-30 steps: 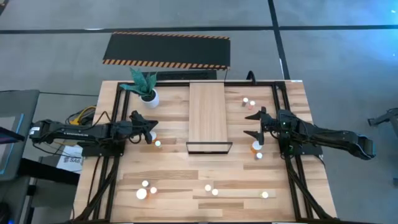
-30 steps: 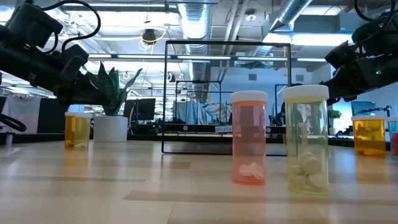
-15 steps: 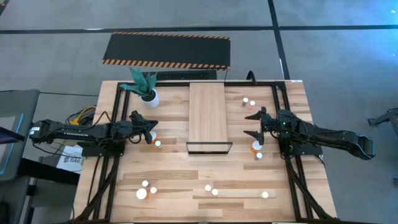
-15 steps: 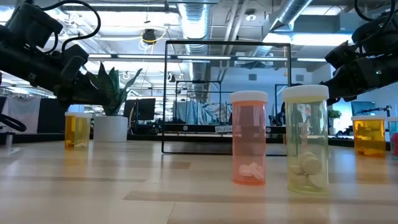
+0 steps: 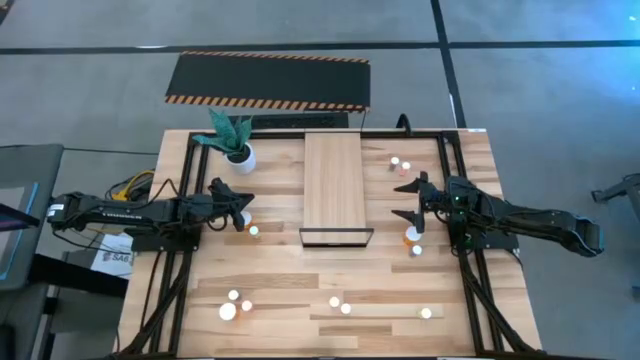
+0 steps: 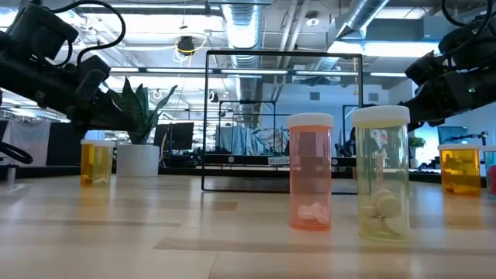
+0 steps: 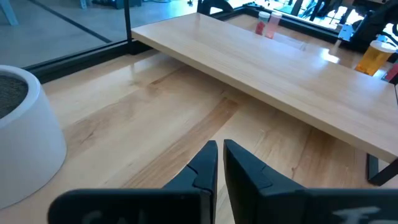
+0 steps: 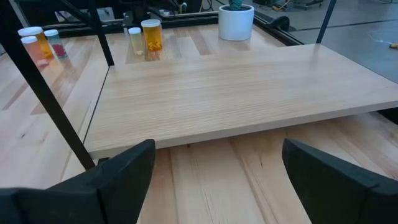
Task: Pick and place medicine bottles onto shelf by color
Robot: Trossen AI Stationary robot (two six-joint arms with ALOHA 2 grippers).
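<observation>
The long pale smooth wood shelf (image 5: 335, 188) with a dark frame at its near short end lay along the middle of the plank tabletop (image 5: 280, 285), with nothing standing on its board. The left gripper (image 5: 246, 207) hung over the table to the shelf's left, its two dark fingers (image 7: 208, 167) pressed together and holding nothing; a small white-capped yellowish bottle (image 5: 254, 231) stood just beside it. The right gripper (image 5: 412, 199) hung on the shelf's other side with its jaws spread wide and empty, pointing toward the board. Close by it stood a larger orange white-capped bottle (image 5: 412, 236) and a smaller white-capped one (image 5: 417, 250). Two more small bottles (image 5: 399, 164) sat farther back on that side. The remaining bottles (about half a dozen) were scattered near the table's front edge, among them a pink one (image 6: 311, 172) and a pale yellowish one (image 6: 381, 173) standing upright, close together. A white pot with a green plant (image 5: 238, 150) stood behind the left gripper.
</observation>
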